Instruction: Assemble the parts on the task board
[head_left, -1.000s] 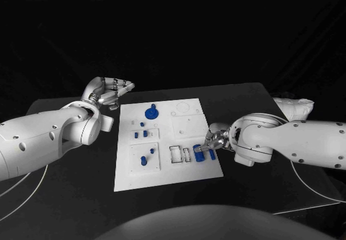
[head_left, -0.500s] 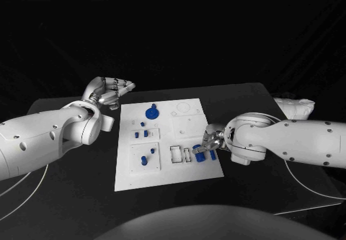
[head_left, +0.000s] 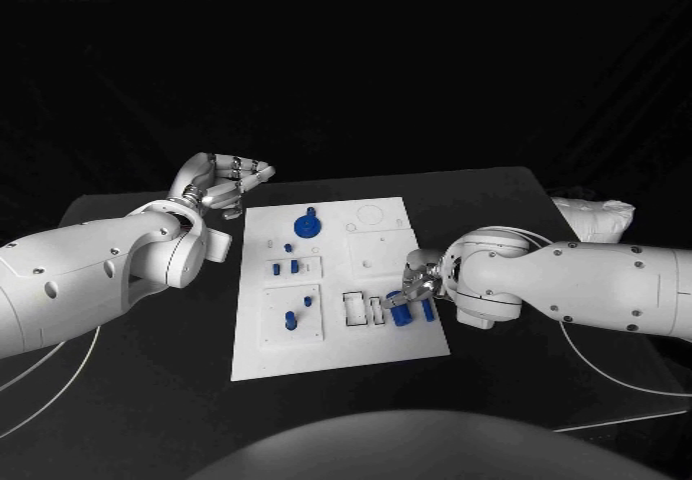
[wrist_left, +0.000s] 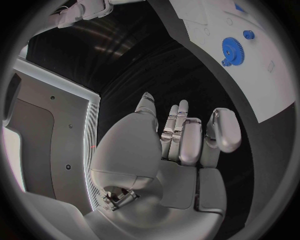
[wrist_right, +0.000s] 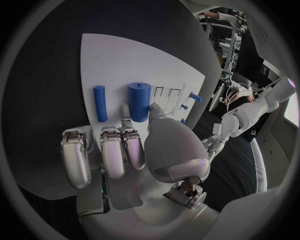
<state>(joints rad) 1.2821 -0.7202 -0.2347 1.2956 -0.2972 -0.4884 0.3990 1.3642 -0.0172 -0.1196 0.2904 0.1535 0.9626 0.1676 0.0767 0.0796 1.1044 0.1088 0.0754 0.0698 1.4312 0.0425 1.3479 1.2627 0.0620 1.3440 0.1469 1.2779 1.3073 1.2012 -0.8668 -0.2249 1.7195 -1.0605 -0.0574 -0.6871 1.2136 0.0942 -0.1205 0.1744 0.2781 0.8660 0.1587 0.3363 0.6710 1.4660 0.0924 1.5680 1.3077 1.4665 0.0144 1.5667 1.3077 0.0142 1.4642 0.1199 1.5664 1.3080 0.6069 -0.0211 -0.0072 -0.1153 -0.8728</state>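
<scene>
The white task board (head_left: 339, 340) lies in the middle of the table. On it are a blue gear (head_left: 306, 222), small blue pieces (head_left: 283, 267) and, at its right, a thick blue cylinder (head_left: 398, 305) beside a thin one (head_left: 424, 308). My right hand (head_left: 413, 283) is above the board over the thick cylinder (wrist_right: 139, 101); its thumb and one fingertip point down towards the cylinder's two sides, and the other fingers are curled. The thin cylinder (wrist_right: 99, 103) lies free. My left hand (head_left: 224, 180) hangs off the board's far left corner, fingers curled in on nothing (wrist_left: 181, 145).
More blue pieces (head_left: 293, 315) stand in the board's near-left block, and two empty slots (head_left: 361, 307) lie left of the cylinders. The gear (wrist_left: 232, 49) and board (wrist_left: 262, 85) also appear in the left wrist view. Black table surrounds the board.
My right arm and hand have crept a little to the left, closing in on the thick cylinder. The left hand has hardly moved.
</scene>
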